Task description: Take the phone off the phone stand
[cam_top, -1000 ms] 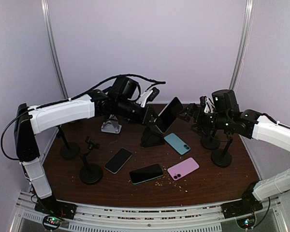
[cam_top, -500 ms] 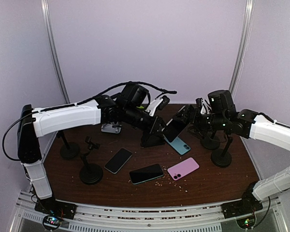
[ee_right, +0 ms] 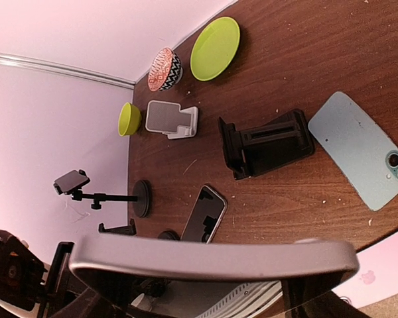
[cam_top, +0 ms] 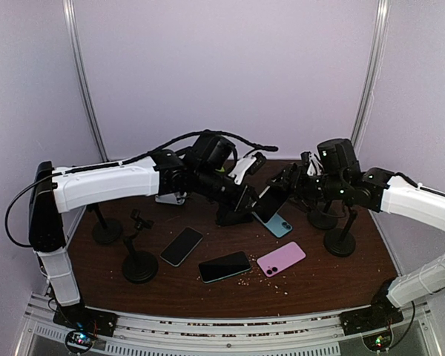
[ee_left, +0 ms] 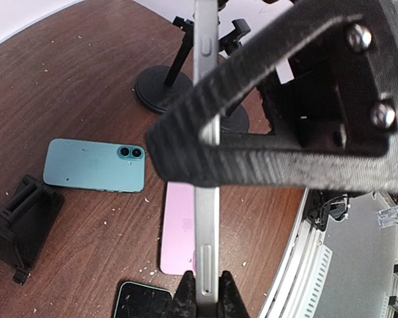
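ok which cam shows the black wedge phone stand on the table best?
Right wrist: the black phone stand lies whole and unobstructed, with nothing on it. The left wrist catches the stand only at the frame's lower-left edge. In the top external view the stand is small and partly covered.

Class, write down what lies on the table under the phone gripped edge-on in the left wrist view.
A pink phone lies back-up on the table under the grey phone, which hides its far side. A black phone shows only one corner; the rest is out of frame.
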Tool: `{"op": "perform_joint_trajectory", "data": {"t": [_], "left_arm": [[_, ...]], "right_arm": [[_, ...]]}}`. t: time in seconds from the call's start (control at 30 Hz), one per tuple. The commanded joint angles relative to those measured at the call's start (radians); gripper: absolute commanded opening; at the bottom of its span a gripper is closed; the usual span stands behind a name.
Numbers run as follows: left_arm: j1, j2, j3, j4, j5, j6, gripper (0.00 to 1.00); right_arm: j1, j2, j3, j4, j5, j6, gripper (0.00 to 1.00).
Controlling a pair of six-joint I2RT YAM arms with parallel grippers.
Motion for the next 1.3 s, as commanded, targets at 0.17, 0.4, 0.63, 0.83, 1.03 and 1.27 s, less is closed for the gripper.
{"op": "perform_joint_trajectory", "data": {"t": [0.17, 0.4, 0.63, 0.83, 1.03, 1.27], "left_arm": [[-0.029, 0.005, 0.030, 0.047, -0.028, 0.024, 0.22], [-0.032, -0.040, -0.042, 0.069, -0.052, 0.021, 0.47], [-0.033, -0.110, -0.161, 0.128, -0.101, 0.013, 0.72], [-0.032, -0.157, -0.227, 0.127, -0.179, 0.019, 0.93], [-0.032, -0.245, -0.303, 0.103, -0.295, 0.020, 0.94], [-0.030, -0.338, -0.316, -0.039, -0.484, 0.027, 0.92]], "right_arm": [[0.008, -0.003, 0.005, 0.007, 0.010, -0.041, 0.55], [0.008, -0.029, 0.005, -0.122, 0.079, -0.165, 0.53], [0.007, -0.055, 0.017, -0.335, 0.140, -0.317, 0.53], [0.008, -0.059, 0.002, -0.535, 0.129, -0.414, 0.53], [0.009, -0.068, -0.070, -0.688, 0.119, -0.452, 0.53], [0.010, -0.070, -0.185, -0.745, 0.154, -0.454, 0.53]]}}
